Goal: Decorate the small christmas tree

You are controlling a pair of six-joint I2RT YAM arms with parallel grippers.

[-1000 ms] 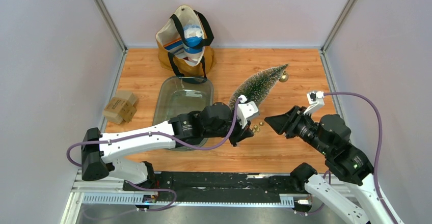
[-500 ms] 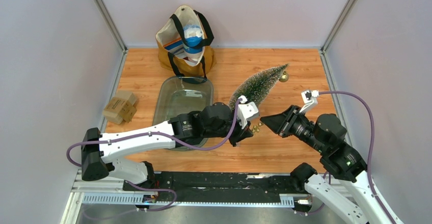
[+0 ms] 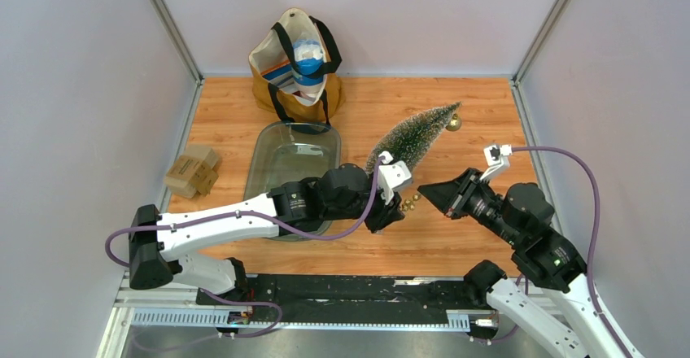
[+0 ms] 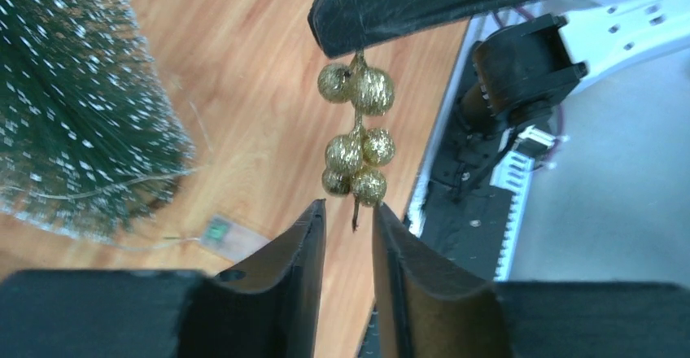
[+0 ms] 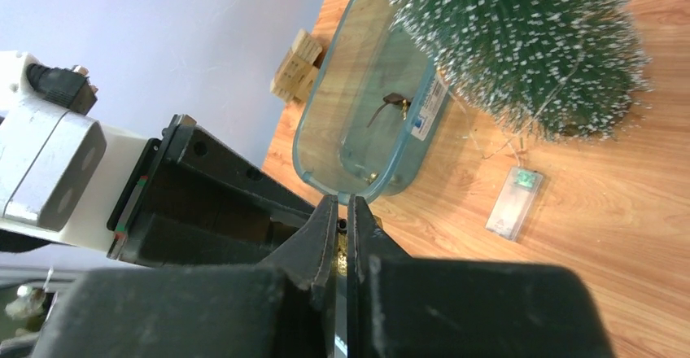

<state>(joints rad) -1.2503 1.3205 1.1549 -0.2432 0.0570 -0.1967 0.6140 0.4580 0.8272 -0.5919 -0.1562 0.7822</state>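
Observation:
The small snow-flecked christmas tree (image 3: 411, 138) lies tilted on the wooden table, a gold ball (image 3: 453, 124) at its tip. It also shows in the left wrist view (image 4: 73, 106) and the right wrist view (image 5: 521, 41). My right gripper (image 3: 423, 189) (image 5: 342, 203) is shut on the top of a gold berry-cluster ornament (image 4: 358, 142) (image 3: 409, 203), which hangs above the table. My left gripper (image 3: 397, 210) (image 4: 348, 207) is open, its jaws narrowly apart either side of the ornament's lower stem tip, not closed on it.
A glass dish (image 3: 268, 154) lies left of the tree, with a small dark item inside (image 5: 390, 104). The tree's light battery pack (image 5: 514, 202) (image 4: 220, 232) lies on the table. A tote bag (image 3: 297, 65) stands at the back. Cardboard boxes (image 3: 191, 171) sit at the left.
My right gripper has shifted slightly left, closer to the left gripper. The left arm has barely moved.

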